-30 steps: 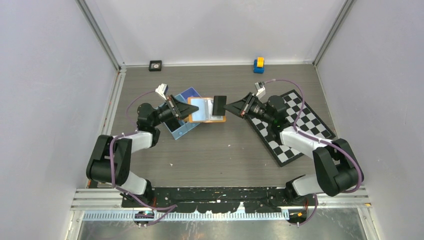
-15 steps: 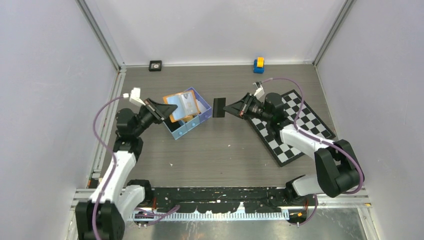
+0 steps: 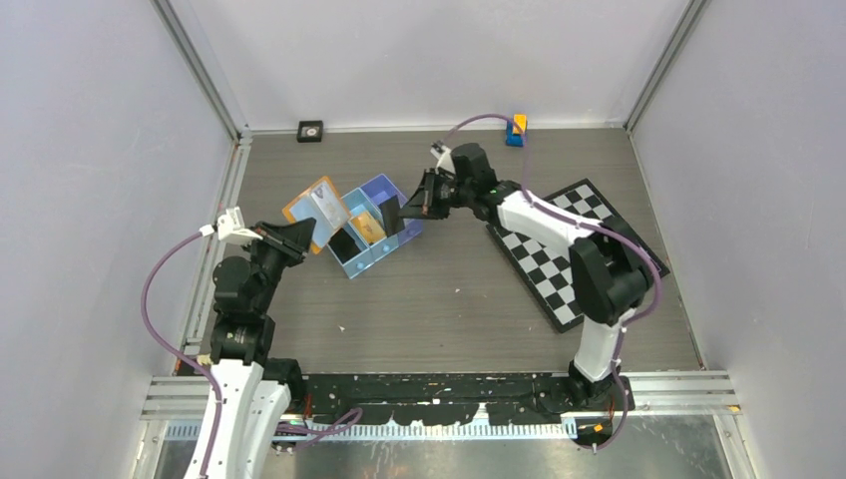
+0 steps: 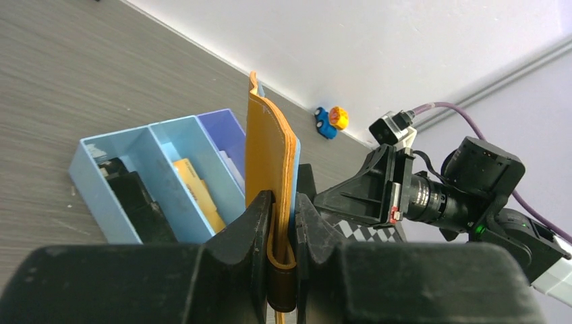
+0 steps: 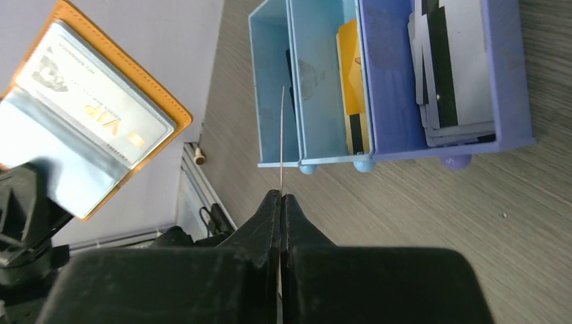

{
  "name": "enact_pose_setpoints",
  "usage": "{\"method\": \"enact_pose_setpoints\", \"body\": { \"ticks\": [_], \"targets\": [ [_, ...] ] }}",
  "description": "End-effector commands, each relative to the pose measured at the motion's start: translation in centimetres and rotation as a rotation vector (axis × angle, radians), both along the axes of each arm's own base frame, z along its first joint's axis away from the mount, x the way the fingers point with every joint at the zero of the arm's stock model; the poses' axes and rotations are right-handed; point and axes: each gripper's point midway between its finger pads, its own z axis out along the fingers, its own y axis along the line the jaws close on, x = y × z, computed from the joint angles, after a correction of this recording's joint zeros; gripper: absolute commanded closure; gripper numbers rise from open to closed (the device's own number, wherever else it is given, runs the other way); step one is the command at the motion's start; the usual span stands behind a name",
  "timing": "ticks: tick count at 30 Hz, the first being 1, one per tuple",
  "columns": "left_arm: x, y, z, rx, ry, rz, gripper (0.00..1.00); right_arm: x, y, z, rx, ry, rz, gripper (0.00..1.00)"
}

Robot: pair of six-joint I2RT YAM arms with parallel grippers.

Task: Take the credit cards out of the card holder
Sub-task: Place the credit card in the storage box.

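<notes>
On my far left, the left gripper (image 4: 282,200) has its fingers pinching the bottom edge of the one orange card holder (image 4: 270,145). It is held upright, off the table, just left of the tray. The holder is open. Through the right wrist camera I count one pale VIP card (image 5: 94,108) in its clear pocket. I cannot tell whether the lower pocket has another.

At the back wall sits one small black square piece (image 3: 310,130).

Next is one blue tray (image 4: 91,179) with three compartments. The left compartment holds black cards (image 4: 138,202), and the middle one holds orange-yellow cards (image 5: 349,67). The right, purple one holds a stack of grey cards (image 5: 459,67) with black stripes. There are several in the stack, but I cannot count them exactly.

The right gripper (image 5: 280,197) hangs above the tray, its fingers pressed together on one thin card (image 5: 281,135) that I see edge-on. I cannot tell which compartment it is over.

Farther right I see one blue-and-yellow toy car (image 3: 516,129) by the back wall. One checkerboard mat (image 3: 629,249) lies flat under the right arm.
</notes>
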Motion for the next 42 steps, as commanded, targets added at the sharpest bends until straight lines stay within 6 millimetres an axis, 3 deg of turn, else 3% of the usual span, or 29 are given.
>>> {"method": "enact_pose_setpoints", "body": {
  "ticks": [1,2,5,13,22,23,24,26,33,36,40,42],
  "targets": [
    [-0.2,1.4,0.5,0.003,-0.04,0.079,1.0,0.8,1.3,-1.1,-0.099,-0.01,0.044,0.99],
    [-0.3,1.4,0.5,0.0,-0.041,0.078,1.0,1.4,2.0,-0.5,-0.099,-0.028,0.051,1.0],
    [-0.2,1.1,0.2,-0.012,-0.033,0.064,1.0,2.2,3.7,-1.4,-0.15,-0.027,0.105,1.0],
    [0.0,0.7,0.0,-0.03,-0.03,0.042,1.0,3.5,5.6,-3.2,-0.275,-0.066,0.177,0.99],
    [-0.5,0.4,0.6,-0.042,-0.049,0.022,1.0,2.7,7.9,-4.9,-0.312,-0.069,0.259,0.99],
    [-0.5,0.4,0.5,-0.043,-0.047,0.023,1.0,2.7,8.0,-5.1,-0.323,-0.074,0.259,0.95],
    [-0.4,0.4,0.5,-0.044,-0.044,0.023,1.0,2.8,8.0,-5.3,-0.33,-0.077,0.257,0.85],
    [-0.3,0.3,0.4,-0.044,-0.042,0.019,1.0,3.0,7.8,-4.8,-0.339,-0.09,0.237,0.74],
    [-0.1,-0.3,0.2,-0.046,-0.035,-0.014,1.0,2.6,4.2,-1.1,-0.379,-0.168,0.073,0.69],
    [0.1,-0.8,0.0,-0.043,-0.025,-0.046,1.0,1.5,2.3,1.2,-0.333,-0.22,-0.019,0.66],
    [0.4,-1.3,-0.6,-0.05,-0.004,-0.075,1.0,-1.4,-0.6,4.1,-0.265,-0.257,-0.092,0.62],
    [0.6,-1.5,-0.8,-0.058,0.001,-0.085,1.0,-2.8,-1.7,4.3,-0.247,-0.257,-0.112,0.59]
  ]
}}
